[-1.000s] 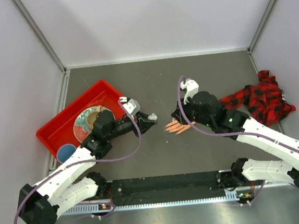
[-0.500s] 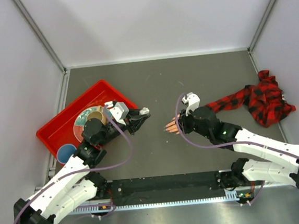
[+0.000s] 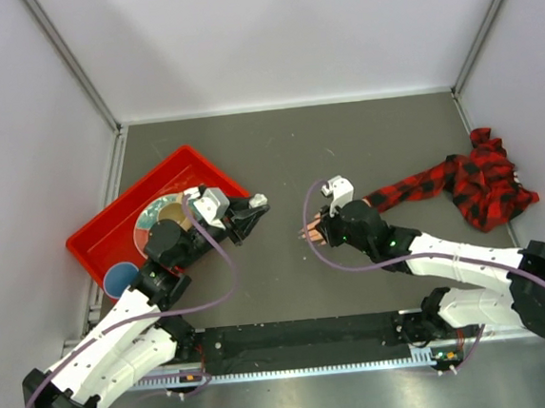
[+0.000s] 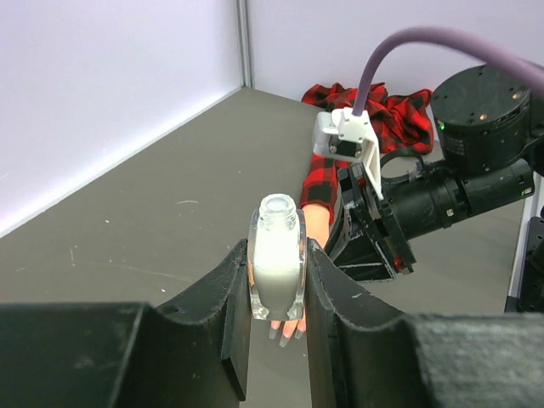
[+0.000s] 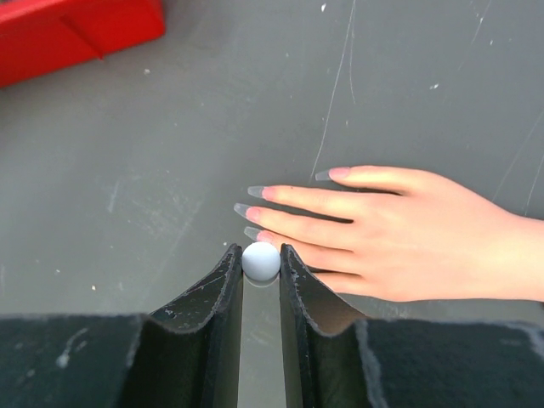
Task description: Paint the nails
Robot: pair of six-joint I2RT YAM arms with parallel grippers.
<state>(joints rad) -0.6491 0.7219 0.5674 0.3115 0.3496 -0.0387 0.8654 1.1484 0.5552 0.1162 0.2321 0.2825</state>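
The peach fake hand (image 5: 391,229) lies flat on the grey table, fingers pointing left, with long clear nails (image 5: 255,192). Its red-and-black plaid sleeve (image 3: 414,188) trails to the right. My right gripper (image 5: 261,257) is shut on a small round white cap (image 5: 261,262) just above the lower fingers, by the fingertips; in the top view it (image 3: 317,235) covers most of the hand (image 3: 308,229). My left gripper (image 4: 276,259) is shut on the small clear bottle (image 4: 276,268), uncapped, upright and holding whitish liquid, left of the hand (image 3: 254,206).
A red tray (image 3: 98,233) sits at the left with a round plate (image 3: 159,219) and a blue cup (image 3: 120,276) in it. The bunched plaid cloth (image 3: 485,181) lies at the right wall. White walls enclose the table.
My right gripper has come down with the cap, over the fingertips, baring more sleeve. My left gripper has drawn back left with the bottle.
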